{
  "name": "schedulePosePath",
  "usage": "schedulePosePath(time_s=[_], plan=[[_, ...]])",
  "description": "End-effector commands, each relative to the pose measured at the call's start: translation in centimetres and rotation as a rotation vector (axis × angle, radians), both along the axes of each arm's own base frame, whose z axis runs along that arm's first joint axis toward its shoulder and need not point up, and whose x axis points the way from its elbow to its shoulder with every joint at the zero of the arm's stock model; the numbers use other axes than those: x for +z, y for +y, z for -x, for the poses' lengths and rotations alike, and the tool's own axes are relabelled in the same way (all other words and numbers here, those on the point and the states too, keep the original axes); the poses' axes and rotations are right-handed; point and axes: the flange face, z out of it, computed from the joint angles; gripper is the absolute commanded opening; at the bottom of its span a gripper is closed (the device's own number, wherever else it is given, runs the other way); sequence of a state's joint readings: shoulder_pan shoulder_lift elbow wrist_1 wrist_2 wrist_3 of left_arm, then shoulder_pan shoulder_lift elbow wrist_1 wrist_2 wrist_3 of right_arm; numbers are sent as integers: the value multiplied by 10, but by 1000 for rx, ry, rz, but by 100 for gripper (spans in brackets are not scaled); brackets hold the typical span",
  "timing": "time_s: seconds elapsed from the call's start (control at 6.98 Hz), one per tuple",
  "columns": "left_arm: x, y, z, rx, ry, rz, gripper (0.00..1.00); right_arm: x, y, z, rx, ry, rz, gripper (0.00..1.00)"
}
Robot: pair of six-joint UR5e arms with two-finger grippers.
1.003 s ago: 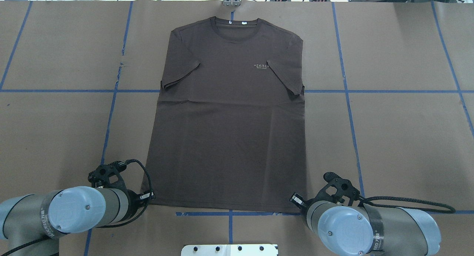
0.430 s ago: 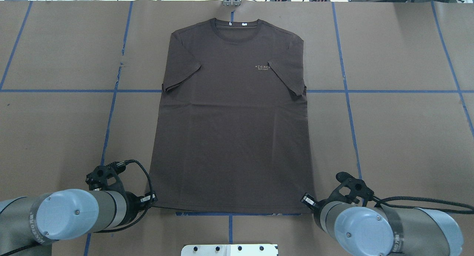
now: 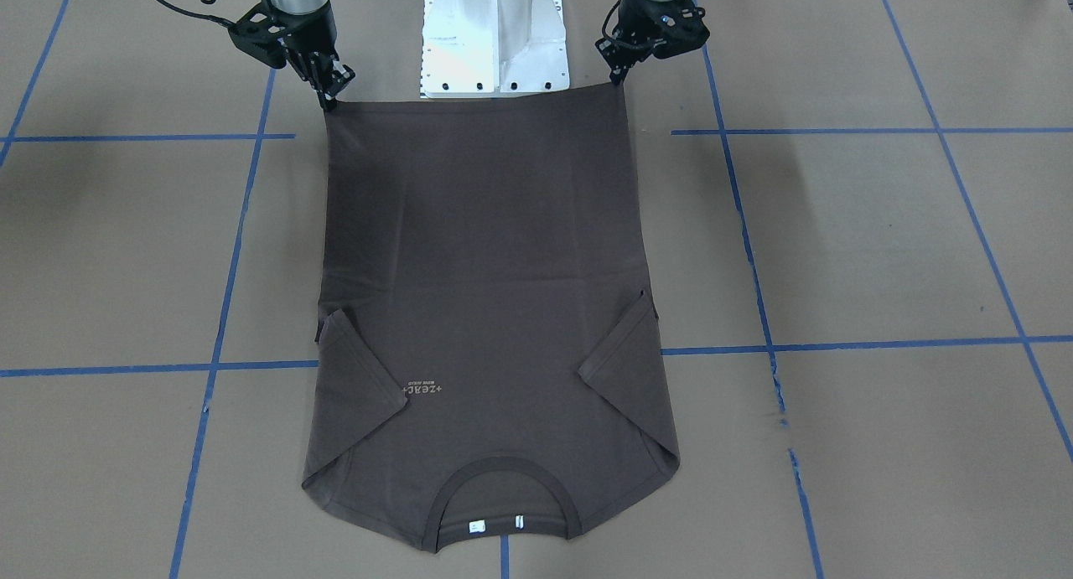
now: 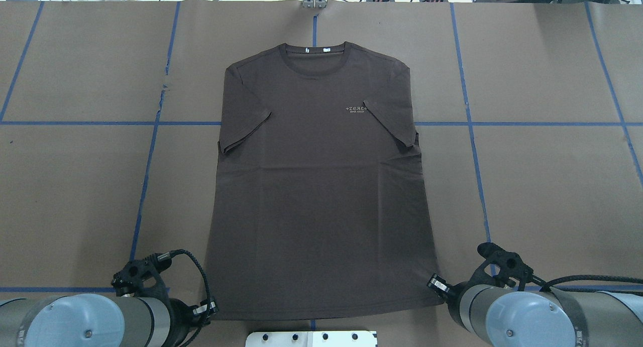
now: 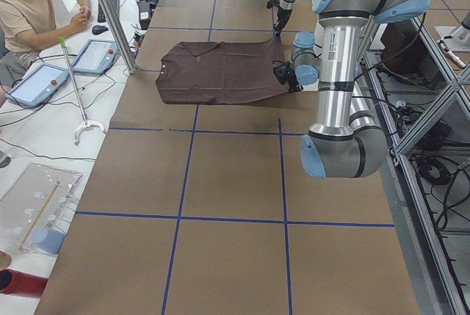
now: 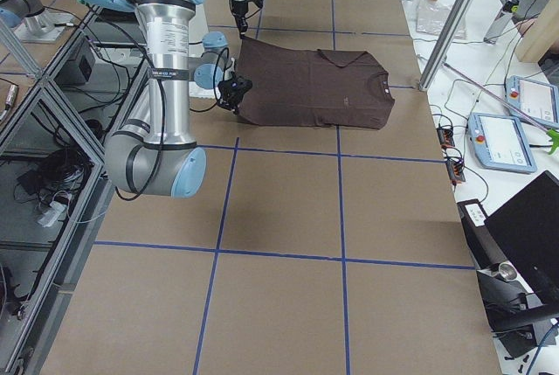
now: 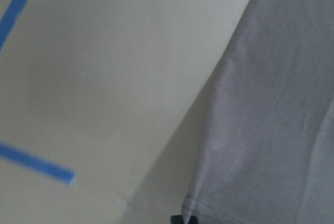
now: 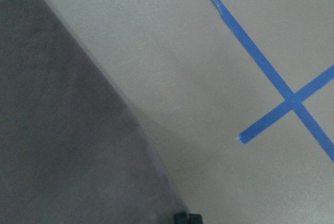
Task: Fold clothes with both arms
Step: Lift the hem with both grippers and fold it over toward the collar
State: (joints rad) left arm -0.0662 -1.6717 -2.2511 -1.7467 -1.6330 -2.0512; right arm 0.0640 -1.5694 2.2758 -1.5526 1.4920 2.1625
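Brown-grey short-sleeved T-shirt (image 4: 321,186) lies front-up and nearly flat on the kraft-paper table cover (image 4: 542,186). Its round ribbed collar (image 4: 312,75) and white neck tags (image 4: 326,49) are at the end far from the robot, the pale "+ZEAL+" print (image 4: 356,109) shows, both sleeves (image 4: 246,121) are folded inward over the body, and faint creases cross the middle. The left gripper (image 3: 620,74) and right gripper (image 3: 329,97) are each clamped on a hem corner beside the white pedestal base (image 3: 495,34), and the hem edge there is slightly raised off the paper.
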Motion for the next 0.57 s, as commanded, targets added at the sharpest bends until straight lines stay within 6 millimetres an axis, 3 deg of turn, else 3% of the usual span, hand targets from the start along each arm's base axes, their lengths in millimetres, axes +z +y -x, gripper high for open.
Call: schedulePosePath(time_s=[0.0, 0.14, 0.29, 0.43], plan=[[-16, 11, 6, -26, 19, 108, 0, -20, 2, -21, -9, -45, 3, 0], [-20, 4, 5, 16, 25, 19, 0, -23, -13, -22, 14, -51, -6, 0], [-18, -38, 14, -23, 12, -58, 0, -48, -44, -21, 46, -98, -49, 0], [-20, -86, 18, -61, -8, -142, 0, -64, -92, -20, 72, -113, -87, 0]])
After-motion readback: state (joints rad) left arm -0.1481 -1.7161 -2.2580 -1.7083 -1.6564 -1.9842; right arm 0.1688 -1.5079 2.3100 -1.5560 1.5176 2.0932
